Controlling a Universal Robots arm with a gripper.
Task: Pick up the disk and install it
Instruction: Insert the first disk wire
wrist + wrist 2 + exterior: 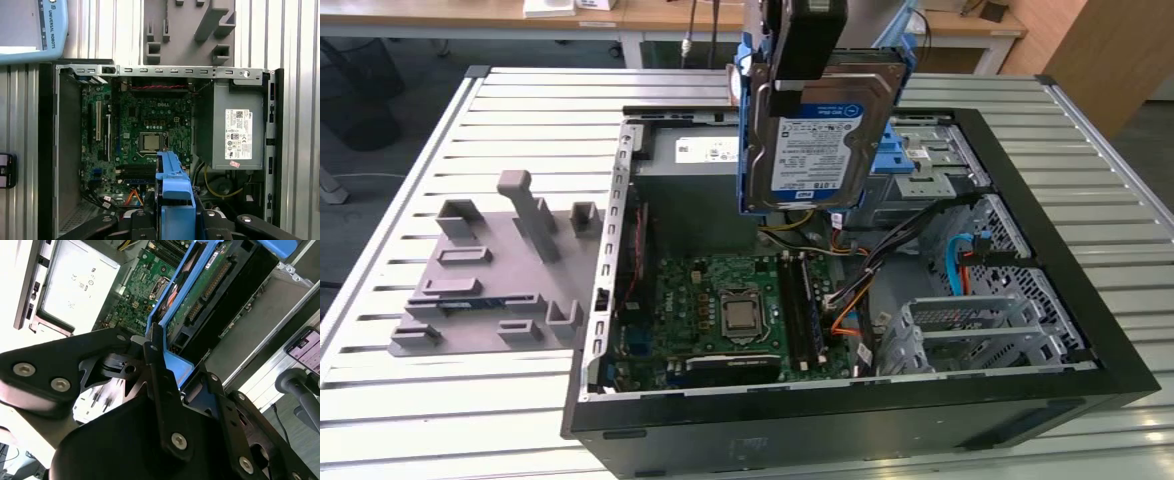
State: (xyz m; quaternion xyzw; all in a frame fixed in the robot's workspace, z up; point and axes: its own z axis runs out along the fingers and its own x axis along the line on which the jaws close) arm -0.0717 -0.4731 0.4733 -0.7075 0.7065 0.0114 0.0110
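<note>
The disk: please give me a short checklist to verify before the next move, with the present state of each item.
1. The disk is held by the hand: ok, the hand is shut on its blue bracket rail.
2. Disk is lifted free of the open computer case: ok in the exterior view.
3. Disk hangs upright, label visible: ok.
4. Blue bracket rails are still on the disk: ok.
5. Cables below the disk do not block the way: cannot tell.
6. Target bay is free: cannot tell.
</note>
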